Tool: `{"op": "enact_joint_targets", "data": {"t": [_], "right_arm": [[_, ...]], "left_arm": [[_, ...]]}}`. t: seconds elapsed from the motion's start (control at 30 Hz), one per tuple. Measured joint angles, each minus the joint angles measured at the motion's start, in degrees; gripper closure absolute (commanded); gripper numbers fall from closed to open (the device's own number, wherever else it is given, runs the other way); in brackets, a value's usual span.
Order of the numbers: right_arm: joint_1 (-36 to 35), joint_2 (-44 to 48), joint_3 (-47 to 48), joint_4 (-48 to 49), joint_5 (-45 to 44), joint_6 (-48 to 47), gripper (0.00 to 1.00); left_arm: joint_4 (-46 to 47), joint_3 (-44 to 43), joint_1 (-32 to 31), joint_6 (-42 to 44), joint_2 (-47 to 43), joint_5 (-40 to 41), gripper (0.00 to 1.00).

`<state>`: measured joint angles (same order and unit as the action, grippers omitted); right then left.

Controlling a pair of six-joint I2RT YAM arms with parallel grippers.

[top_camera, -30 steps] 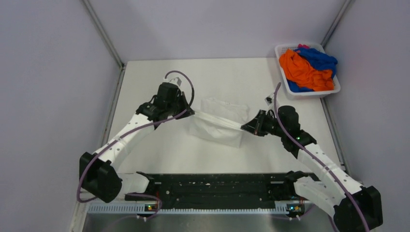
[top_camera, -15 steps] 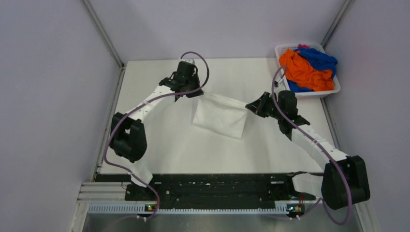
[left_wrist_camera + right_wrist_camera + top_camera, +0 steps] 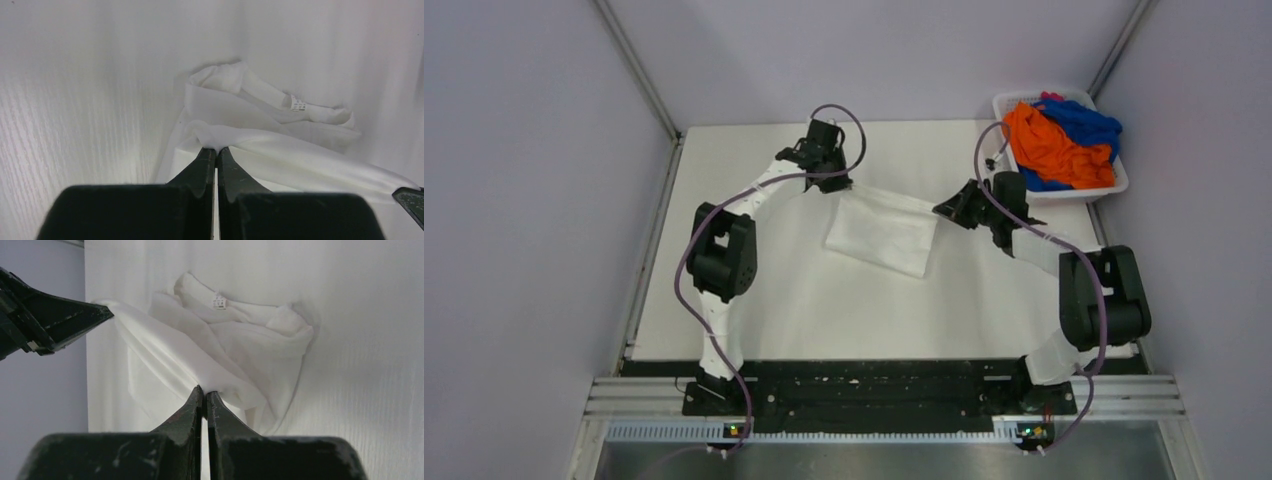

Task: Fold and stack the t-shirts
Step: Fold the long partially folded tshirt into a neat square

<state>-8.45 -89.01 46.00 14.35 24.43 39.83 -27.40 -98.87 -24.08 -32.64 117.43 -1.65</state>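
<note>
Black claws first: my left claw (image 3: 216, 149) and right claw (image 3: 204, 389) each clamp an edge of the white t-shirt (image 3: 884, 232), taut between them over the white desk (image 3: 824, 300), with plain pale walls (image 3: 524, 200) around. I see the cloth sagging in soft folds, a small label (image 3: 298, 104) showing at its collar.

Four t-shirts (image 3: 884, 232), one basket (image 3: 1069, 192)

The left hand (image 3: 216, 150) pinches the white t-shirt's (image 3: 280, 150) edge above the table (image 3: 75, 100).
</note>
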Motion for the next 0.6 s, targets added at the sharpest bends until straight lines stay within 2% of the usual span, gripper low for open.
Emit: {"op": "enact_joint_targets", "data": {"t": [0.1,0.13,0.17,0.2,0.23,0.27,0.3,0.33,0.37,0.43,0.6], "right_arm": [[0.48,-3.67,1.70,1.09,-0.02,0.26,1.00],[0.50,-4.22,1.79,1.25,-0.39,0.26,0.99],[0.50,-4.63,1.81,1.33,-0.76,0.24,0.91],[0.50,-5.16,2.01,1.22,-1.25,0.15,0.79],[0.50,-5.90,2.62,0.92,-1.79,-0.09,0.61],[0.50,-6.84,3.69,0.39,-2.49,-0.50,0.31],[0.57,-7.87,5.18,-0.66,-3.45,-1.14,0.18],[0.76,-8.94,7.21,-2.08,-4.20,-2.05,0.11],[0.87,-9.57,8.85,-3.23,-4.87,-2.71,0.07],[1.18,-10.10,12.35,-5.35,-5.62,-4.39,0.02],[1.33,-5.64,11.45,-5.35,-5.51,-5.40,0.01]], "left_arm": [[-0.02,-1.44,0.24,0.04,2.80,-0.02,0.99],[-0.02,-1.88,0.33,0.04,3.67,-0.26,0.91],[-0.07,-2.36,0.37,0.04,4.46,-0.50,0.79],[-0.11,-3.10,0.39,-0.02,5.40,-0.81,0.68],[-0.13,-3.87,0.39,0.02,6.29,-0.90,0.59],[-0.24,-4.50,0.42,0.24,6.93,-0.83,0.45],[-0.46,-5.20,0.48,0.04,7.50,-0.57,0.25],[-0.72,-5.73,0.61,-0.07,7.78,-0.35,0.16],[-0.90,-5.95,0.72,0.39,7.80,-0.17,0.10],[-0.90,-6.08,1.01,0.02,7.65,0.07,0.07],[1.33,-1.20,1.31,-0.39,4.20,-1.44,0.01]]}}
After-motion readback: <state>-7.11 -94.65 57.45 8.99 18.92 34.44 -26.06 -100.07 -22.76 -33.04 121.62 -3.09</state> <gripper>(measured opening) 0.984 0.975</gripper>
